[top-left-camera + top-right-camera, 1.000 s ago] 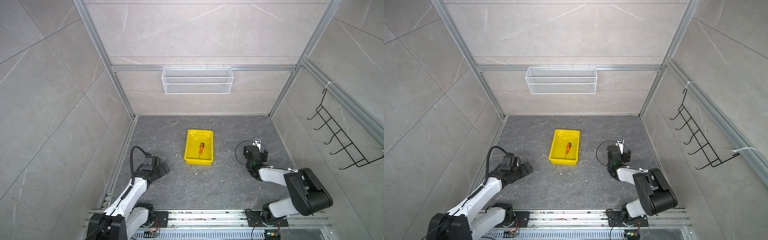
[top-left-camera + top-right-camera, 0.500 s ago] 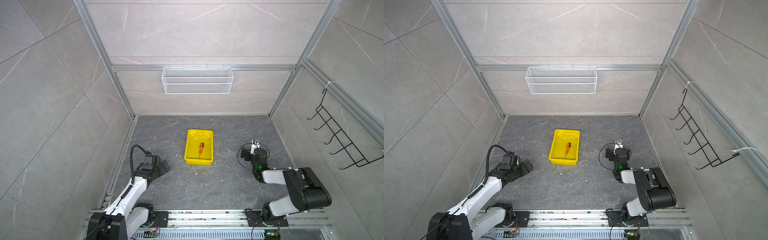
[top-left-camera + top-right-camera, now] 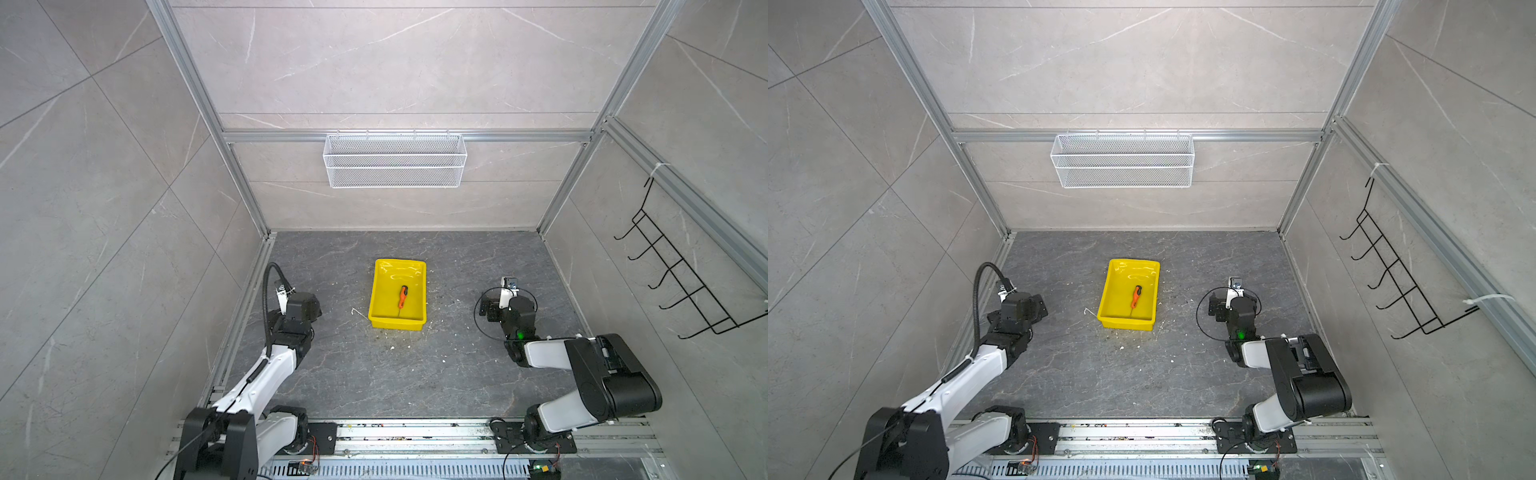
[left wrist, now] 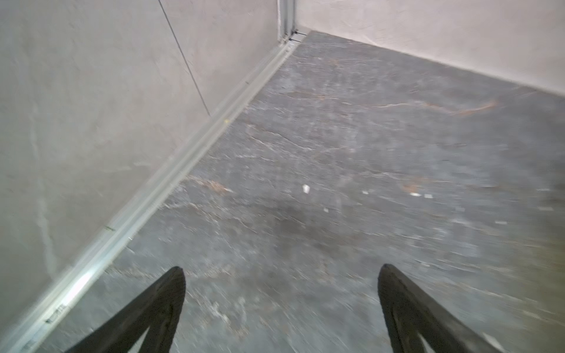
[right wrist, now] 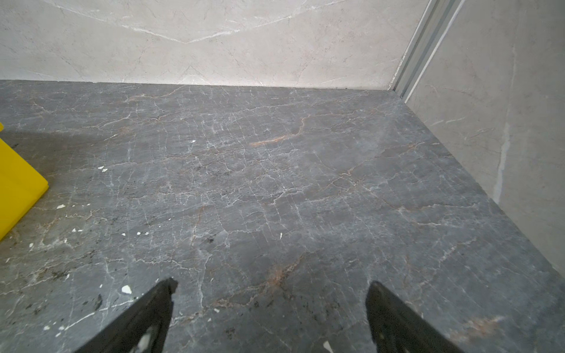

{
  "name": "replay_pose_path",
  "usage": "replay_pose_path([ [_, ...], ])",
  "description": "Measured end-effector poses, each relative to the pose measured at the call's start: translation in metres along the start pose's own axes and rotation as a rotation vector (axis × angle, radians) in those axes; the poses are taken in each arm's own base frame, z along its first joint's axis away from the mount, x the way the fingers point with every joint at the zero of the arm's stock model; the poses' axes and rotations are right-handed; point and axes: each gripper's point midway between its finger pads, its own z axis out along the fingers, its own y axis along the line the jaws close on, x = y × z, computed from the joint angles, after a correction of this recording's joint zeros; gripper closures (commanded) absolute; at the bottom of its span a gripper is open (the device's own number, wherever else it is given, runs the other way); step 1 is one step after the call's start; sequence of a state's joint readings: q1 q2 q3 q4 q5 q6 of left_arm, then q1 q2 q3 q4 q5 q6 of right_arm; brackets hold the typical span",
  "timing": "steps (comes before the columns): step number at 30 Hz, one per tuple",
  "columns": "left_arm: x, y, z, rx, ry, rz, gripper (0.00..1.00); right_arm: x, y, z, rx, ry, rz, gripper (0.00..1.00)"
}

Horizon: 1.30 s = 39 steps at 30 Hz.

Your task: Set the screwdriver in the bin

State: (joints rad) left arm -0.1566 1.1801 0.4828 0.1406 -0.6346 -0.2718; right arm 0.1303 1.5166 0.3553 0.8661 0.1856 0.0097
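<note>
The screwdriver [image 3: 402, 296] [image 3: 1135, 296], with its orange handle and thin shaft, lies flat inside the yellow bin [image 3: 397, 324] [image 3: 1125, 325] in the middle of the dark floor in both top views. My left gripper [image 4: 281, 272] is open and empty, low over bare floor beside the left wall, well left of the bin [image 3: 302, 306]. My right gripper [image 5: 272, 282] is open and empty too, over bare floor right of the bin [image 3: 505, 308]. One corner of the bin [image 5: 18, 183] shows in the right wrist view.
A white wire-mesh basket [image 3: 395, 166] hangs on the back wall. A black hook rack [image 3: 681, 282] hangs on the right wall. White crumbs [image 3: 409, 345] are scattered on the floor round the bin. A small white bent bit [image 3: 356, 311] lies just left of the bin.
The left gripper has shifted toward the back wall, and its wrist view is blurred by motion. The right arm has turned its gripper. The screwdriver has stayed in the bin.
</note>
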Motion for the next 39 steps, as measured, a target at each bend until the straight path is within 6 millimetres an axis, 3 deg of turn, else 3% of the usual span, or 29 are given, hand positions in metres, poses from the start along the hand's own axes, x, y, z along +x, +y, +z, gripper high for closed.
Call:
replay_pose_path([
  [2, 0.018, 0.002, 0.015, -0.05, 0.023, 0.075, 0.0, 0.0, 0.0, 0.0, 0.0, 0.0, 0.0, 0.01],
  [5, 0.029, -0.006, 0.028, -0.037, 0.014, 0.153, 0.0, 0.0, 0.0, 0.0, 0.0, 0.0, 0.0, 0.01],
  [11, 0.023, -0.03, 0.036, 0.107, -0.095, 0.18, 0.0, 0.0, 0.0, 0.0, 0.0, 0.0, 0.0, 0.01],
  [21, 0.02, -0.028, 0.037, 0.196, -0.178, 0.112, 0.0, 0.0, 0.0, 0.0, 0.0, 0.0, 0.0, 0.01],
  [39, 0.02, -0.035, 0.044, 0.244, -0.159, 0.114, 0.0, 0.0, 0.001, 0.0, -0.003, 0.0, 0.0, 0.01],
])
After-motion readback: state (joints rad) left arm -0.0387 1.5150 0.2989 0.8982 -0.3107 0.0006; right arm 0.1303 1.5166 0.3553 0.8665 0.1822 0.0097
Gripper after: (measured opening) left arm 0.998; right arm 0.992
